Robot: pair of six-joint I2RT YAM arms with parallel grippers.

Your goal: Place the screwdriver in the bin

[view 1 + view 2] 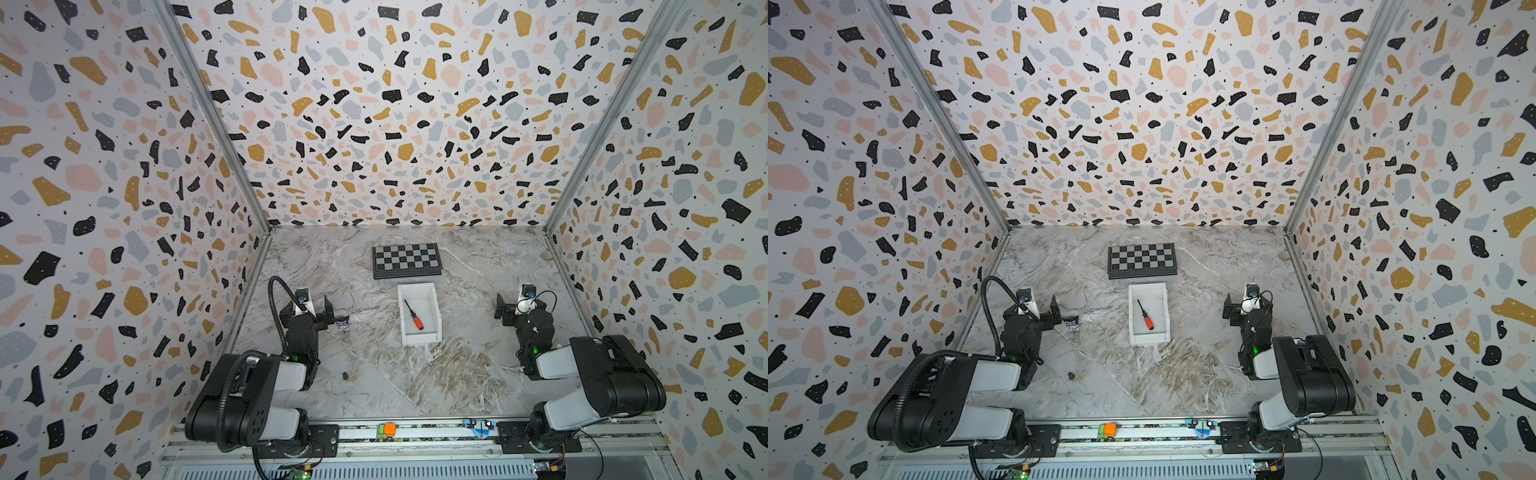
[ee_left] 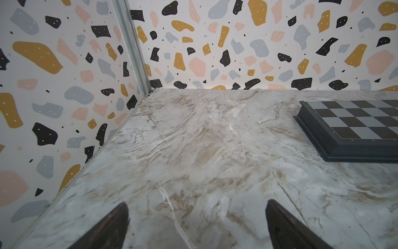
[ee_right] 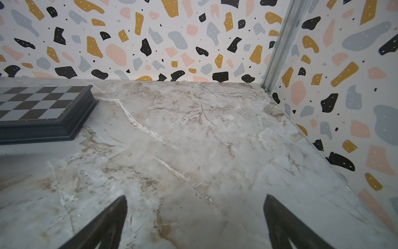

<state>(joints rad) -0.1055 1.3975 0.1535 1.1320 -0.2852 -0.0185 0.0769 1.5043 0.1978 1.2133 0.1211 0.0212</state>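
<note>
So in a top view the screwdriver [image 1: 414, 316] is lying flat on the floor of the bin [image 1: 419, 337], red handle toward the near wall and the shaft angling at the far-left corner. The bin sits about mid-surface [image 1: 457, 374], just on the near side of the chessboard [image 1: 406, 259], which lies toward the far edge. The left gripper [image 1: 308, 311] and right gripper [image 1: 519, 309] are parked near the left and right edges, well apart from the bin. Job looks done to me.

The paired top view tells the same story: screwdriver [image 1: 1146, 318] fully inside the bin, nothing poking over the rim. There's a small dark item [image 1: 1072, 322] on the surface just beside the left gripper. Can't tell what it is.

Left wrist view: fingers [image 2: 120, 215] are spread wide, with nothing between them but bare marble. A corner of the chessboard [image 2: 355, 120] shows off to one side.

Right wrist view: same deal, the gripper is released and empty, fingers [image 3: 277, 211] apart over bare surface.

What could go wrong from here? Mostly needless motion, I'd guess. A sweep toward the middle could clip the light-looking bin and shove or tip it, and the left gripper could bump that little dark thing.
</note>
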